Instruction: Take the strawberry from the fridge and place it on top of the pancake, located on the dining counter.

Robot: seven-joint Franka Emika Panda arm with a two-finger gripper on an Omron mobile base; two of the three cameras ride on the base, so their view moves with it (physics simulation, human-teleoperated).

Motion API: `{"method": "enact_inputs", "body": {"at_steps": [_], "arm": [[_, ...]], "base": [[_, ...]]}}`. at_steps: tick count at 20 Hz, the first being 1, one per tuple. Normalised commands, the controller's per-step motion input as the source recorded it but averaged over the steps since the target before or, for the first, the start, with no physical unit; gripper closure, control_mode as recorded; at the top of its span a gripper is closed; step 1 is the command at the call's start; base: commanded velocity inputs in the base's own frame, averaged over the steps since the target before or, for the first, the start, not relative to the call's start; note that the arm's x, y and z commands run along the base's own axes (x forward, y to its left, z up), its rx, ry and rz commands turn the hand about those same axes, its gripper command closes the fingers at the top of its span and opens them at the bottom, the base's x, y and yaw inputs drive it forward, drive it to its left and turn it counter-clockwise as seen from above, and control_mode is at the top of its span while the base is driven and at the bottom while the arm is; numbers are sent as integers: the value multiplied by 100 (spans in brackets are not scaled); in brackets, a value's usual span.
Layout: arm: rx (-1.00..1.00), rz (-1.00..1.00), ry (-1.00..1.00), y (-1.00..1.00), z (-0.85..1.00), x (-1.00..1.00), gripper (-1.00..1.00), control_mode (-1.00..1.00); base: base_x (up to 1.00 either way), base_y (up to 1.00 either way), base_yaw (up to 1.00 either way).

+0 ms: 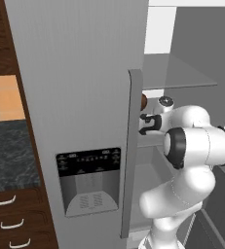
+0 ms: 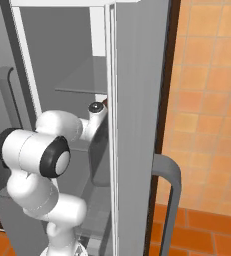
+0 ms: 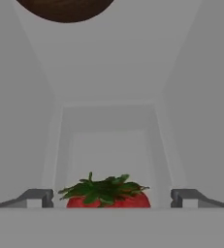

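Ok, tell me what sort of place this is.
Most likely a home kitchen: a tall grey fridge with a dispenser panel stands open, a strawberry sits inside it, and a dark stone counter with drawers stands beside it.

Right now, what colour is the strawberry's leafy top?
Green, above the red strawberry; the hand view shows it best.

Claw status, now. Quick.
Claw: open, fingertips standing either side of the strawberry inside the fridge, holding nothing.
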Motion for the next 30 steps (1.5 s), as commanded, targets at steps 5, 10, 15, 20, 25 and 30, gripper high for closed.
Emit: {"method": "enact_inputs", "body": {"at_steps": [5,10,15,20,25,30], "arm": [[3,0,0,7,-41,-15,100,-100],[2,0,-1,3,-27,-32,100,-100],[0,0,-6,0,5,-98,100,-100],[0,0,-1,12,86,-100,100,-100],[0,0,4,35,100,-100,100,-100],[0,0,2,22,100,-100,100,-100]], "base": [[0,0,0],[0,0,0],[0,0,0],[0,0,0],[0,0,0],[0,0,0]]}}
